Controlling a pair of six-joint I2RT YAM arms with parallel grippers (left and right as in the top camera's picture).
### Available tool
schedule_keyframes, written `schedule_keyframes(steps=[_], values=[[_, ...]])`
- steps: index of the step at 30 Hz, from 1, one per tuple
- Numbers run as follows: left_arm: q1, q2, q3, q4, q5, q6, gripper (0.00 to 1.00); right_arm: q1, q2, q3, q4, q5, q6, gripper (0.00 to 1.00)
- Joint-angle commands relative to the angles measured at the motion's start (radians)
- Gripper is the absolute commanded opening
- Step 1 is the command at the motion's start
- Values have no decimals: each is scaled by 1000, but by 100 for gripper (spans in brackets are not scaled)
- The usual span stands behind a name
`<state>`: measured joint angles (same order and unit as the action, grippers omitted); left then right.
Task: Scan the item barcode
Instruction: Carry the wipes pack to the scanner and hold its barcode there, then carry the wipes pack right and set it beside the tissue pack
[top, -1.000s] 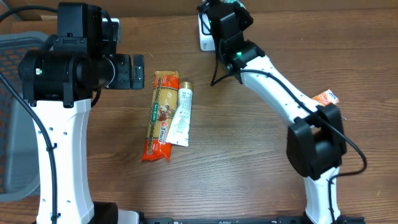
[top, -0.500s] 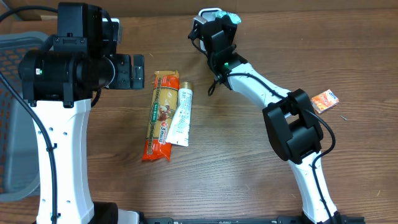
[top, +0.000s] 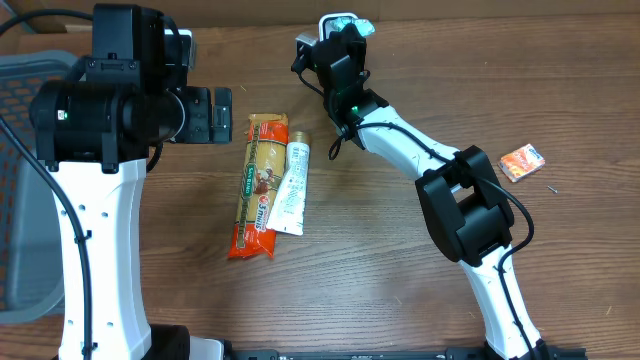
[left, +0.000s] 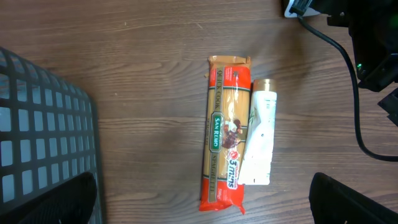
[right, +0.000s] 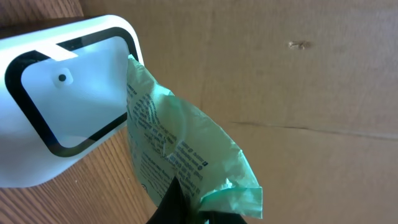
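1. Right wrist view first: my right gripper (right: 186, 211) is clenched on the lower end of the green packet (right: 180, 155). Only the dark tips of both fingers show at the bottom edge.
2. The packet's long axis runs up and to the left from that grip. Its free upper corner meets the right border of the scanner (right: 68, 93) window, either touching it or just in front; I cannot tell which.
3. The scanner therefore lies up-left of the gripper, in line with the packet's length. Fine print faces my camera, but I see no barcode and cannot tell which face carries it. I judge the next move to be a small roll or slide of the packet across the window, not a reach.
4. From overhead, the right arm is plainly the nearer one, with its wrist right at the scanner on the far table edge.
5. Farther out, the left gripper (top: 210, 113) hangs wide open and empty, well apart from the scanner.
6. Its own camera looks down on a pasta packet (left: 225, 134) and a tube (left: 258, 140) lying side by side, touching, both lengthwise toward the scanner side.
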<state>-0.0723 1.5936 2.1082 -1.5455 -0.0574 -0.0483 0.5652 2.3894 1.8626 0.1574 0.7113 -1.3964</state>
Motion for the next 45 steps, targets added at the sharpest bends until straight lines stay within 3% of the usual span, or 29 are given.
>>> schedule_keyframes(steps=[1, 18, 27, 30, 35, 39, 45], values=[[-6, 3, 8, 2, -2, 19, 100, 0, -8, 23, 14, 0, -20, 4], [-6, 3, 8, 2, -2, 19, 100, 3, -8, 23, -8, -12, -24, 4], [-6, 3, 8, 2, -2, 19, 100, 14, -151, 23, 34, 79, 116, 4], [-6, 3, 8, 2, -2, 19, 100, 16, -252, 23, -87, 100, 257, 4], [-6, 3, 8, 2, -2, 19, 100, -2, -430, 23, -505, -33, 712, 4], [-6, 3, 8, 2, -2, 19, 100, -73, -561, 23, -861, -277, 1098, 4], [-6, 3, 8, 2, -2, 19, 100, -277, -650, 23, -1252, -763, 1386, 4]])
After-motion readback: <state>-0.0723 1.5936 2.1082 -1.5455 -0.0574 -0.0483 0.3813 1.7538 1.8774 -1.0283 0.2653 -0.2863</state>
